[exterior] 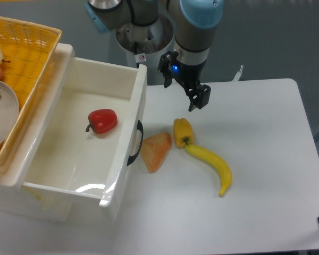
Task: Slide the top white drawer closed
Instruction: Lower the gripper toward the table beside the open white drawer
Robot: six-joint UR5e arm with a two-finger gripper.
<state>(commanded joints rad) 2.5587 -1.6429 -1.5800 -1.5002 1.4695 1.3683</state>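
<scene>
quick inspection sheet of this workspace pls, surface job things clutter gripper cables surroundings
surface: white table, bare on the right side
job's things: top drawer pulled wide open, black handle on its front facing the table; a red pepper lies inside
clutter: orange wedge, yellow pepper and banana lie close in front of the drawer
grippers: gripper hangs above the table beside the drawer's far corner, holding nothing; jaw state unclear
cables: nothing seen
surroundings: wicker basket with a plate on top of the cabinet, grey wall behind
</scene>
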